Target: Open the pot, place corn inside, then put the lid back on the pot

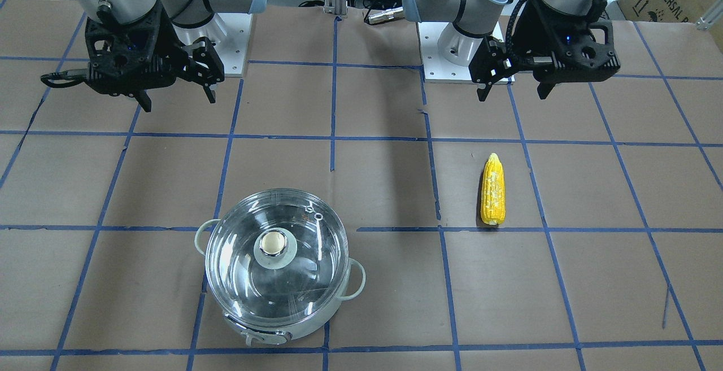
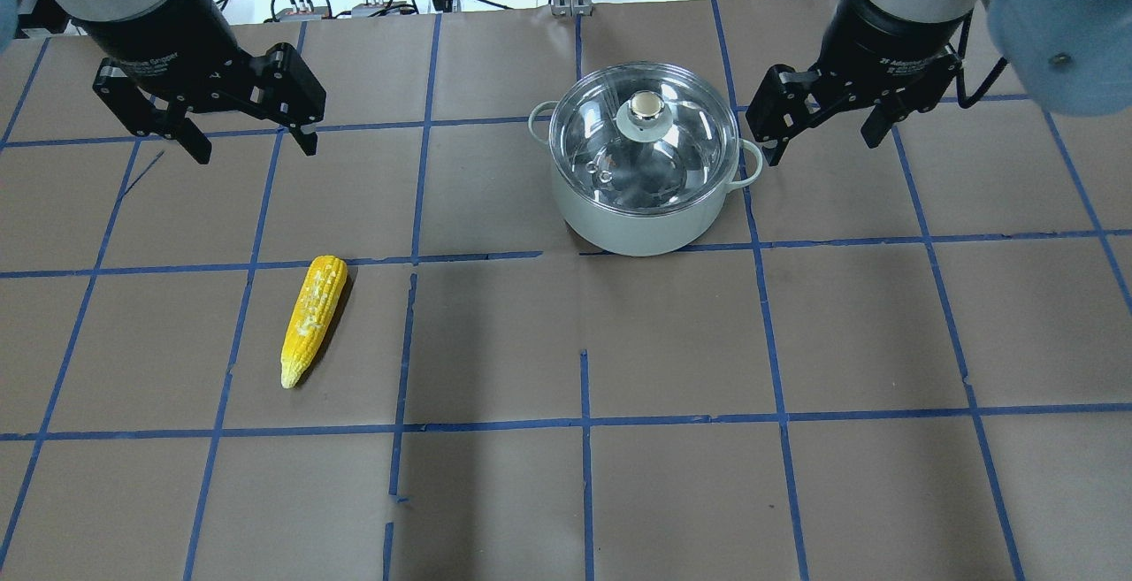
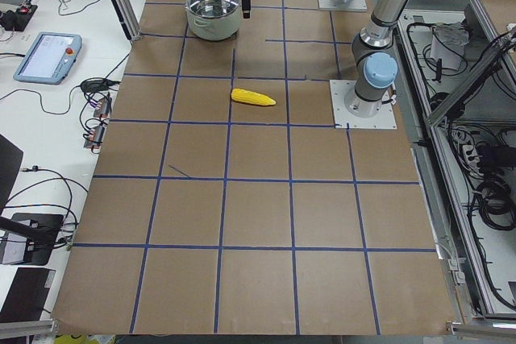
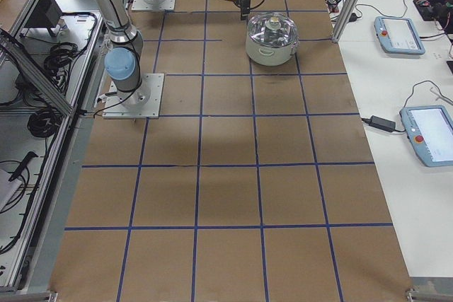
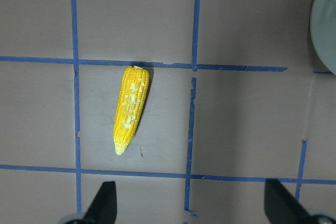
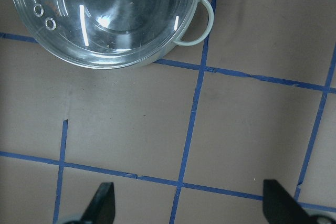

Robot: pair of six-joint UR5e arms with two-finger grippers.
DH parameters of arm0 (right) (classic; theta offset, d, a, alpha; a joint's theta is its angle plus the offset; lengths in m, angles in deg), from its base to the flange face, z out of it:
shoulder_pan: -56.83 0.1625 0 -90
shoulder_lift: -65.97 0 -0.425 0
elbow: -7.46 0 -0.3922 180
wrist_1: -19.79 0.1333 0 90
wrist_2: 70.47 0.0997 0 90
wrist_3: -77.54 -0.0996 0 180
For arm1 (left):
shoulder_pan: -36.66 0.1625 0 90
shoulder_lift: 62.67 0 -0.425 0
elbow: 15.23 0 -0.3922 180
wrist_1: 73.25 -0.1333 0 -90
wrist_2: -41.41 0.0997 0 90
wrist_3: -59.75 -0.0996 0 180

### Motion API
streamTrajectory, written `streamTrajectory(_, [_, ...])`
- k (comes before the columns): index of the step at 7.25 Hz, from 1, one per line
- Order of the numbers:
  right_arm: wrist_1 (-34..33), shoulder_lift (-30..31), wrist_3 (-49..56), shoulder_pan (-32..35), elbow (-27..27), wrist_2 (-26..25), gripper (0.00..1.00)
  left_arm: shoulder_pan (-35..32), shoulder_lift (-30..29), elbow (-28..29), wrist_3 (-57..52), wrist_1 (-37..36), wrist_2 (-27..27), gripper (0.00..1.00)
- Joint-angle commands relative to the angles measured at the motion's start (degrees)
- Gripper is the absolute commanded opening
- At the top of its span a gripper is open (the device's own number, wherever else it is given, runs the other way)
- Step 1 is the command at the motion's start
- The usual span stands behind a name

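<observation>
the pot (image 2: 646, 229) is round, with a shiny steel inside, a pale smooth outer wall and two pale loop handles (image 2: 750, 165) at its sides; it stands upright on the brown paper-covered bench (image 2: 672, 342), which is ruled into squares with blue tape (image 2: 584, 422). the lid (image 2: 685, 143) sits closed on the pot: clear glass, pot-wide, with glints across it, a pale ring at the centre under a cream-topped metal knob (image 2: 646, 106), and two small vent holes (image 2: 603, 178) near the rim. the corn (image 2: 312, 316) is a yellow ear with rows of bumpy kernels and some paler flecks, tapered to a point; it lies flat on the bench, well apart from the pot, one tape square over on the robot's left. the left hand (image 2: 256, 152) hangs above the bench with its two black fingers spread wide and nothing between them; in its wrist view the corn lies ahead of it, nearer one finger, untouched. the right hand (image 2: 822, 149) is likewise wide open and empty, raised beside the pot, clear of the handle and lid
</observation>
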Motion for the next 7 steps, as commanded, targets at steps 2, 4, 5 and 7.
streamTrajectory(2, [-0.19,-0.57,0.05,-0.03,-0.55,0.17,1.00,0.05,-0.27,-0.04,0.01,0.18,0.02,1.00])
streamTrajectory(4, [-0.36,-0.91,-0.38,0.06,0.23,0.09,1.00,0.14,-0.01,-1.18,-0.08,-0.26,-0.16,1.00])
streamTrajectory(5, [-1.06,-2.31,-4.74,0.50,0.50,0.52,1.00,0.14,-0.01,-1.27,-0.08,-0.26,-0.16,1.00])
streamTrajectory(7, [-6.50,-6.17,-7.15,3.29,1.29,0.53,1.00,0.05,-0.01,-1.36,-0.08,-0.26,-0.16,1.00])
